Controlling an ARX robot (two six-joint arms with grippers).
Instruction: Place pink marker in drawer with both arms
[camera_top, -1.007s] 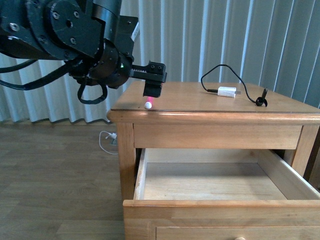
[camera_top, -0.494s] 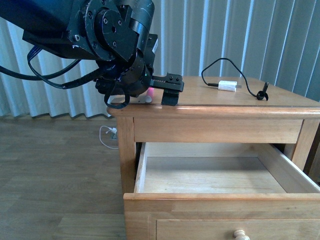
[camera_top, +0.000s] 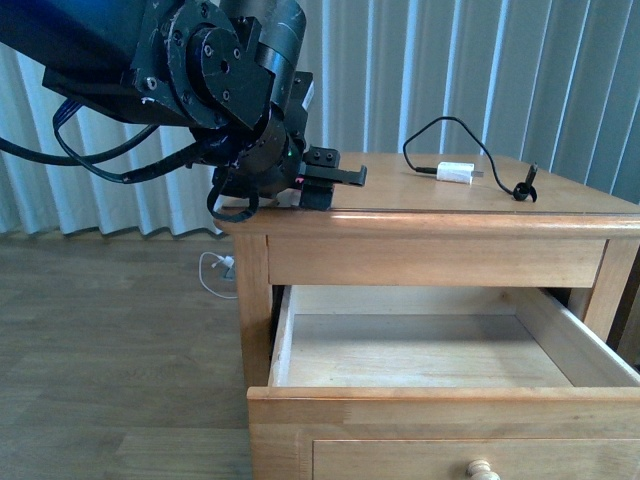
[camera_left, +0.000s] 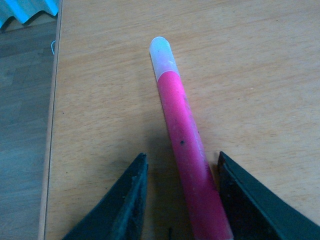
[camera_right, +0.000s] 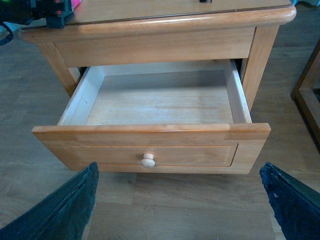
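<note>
The pink marker (camera_left: 182, 145) lies flat on the nightstand top (camera_top: 450, 200) near its left front corner, white end pointing away from the wrist. My left gripper (camera_left: 182, 156) is open and straddles it, one finger on each side; the right finger (camera_left: 240, 195) is almost against the barrel. In the front view the left gripper (camera_top: 330, 185) sits low on the tabletop and hides nearly all of the marker. The top drawer (camera_top: 440, 405) is pulled out and holds nothing. My right gripper (camera_right: 179, 167) hangs wide open in front of the drawer, above its round knob (camera_right: 147, 160).
A white charger plug (camera_top: 455, 173) with a looping black cable rests on the back of the top, beside a small black clip (camera_top: 522, 192). Vertical blinds hang behind. A white cable (camera_top: 215, 275) lies on the wood floor left of the nightstand.
My left gripper has come down from above the marker to the tabletop, fingers now on either side of it. The marker, drawer and charger have stayed where they were.
</note>
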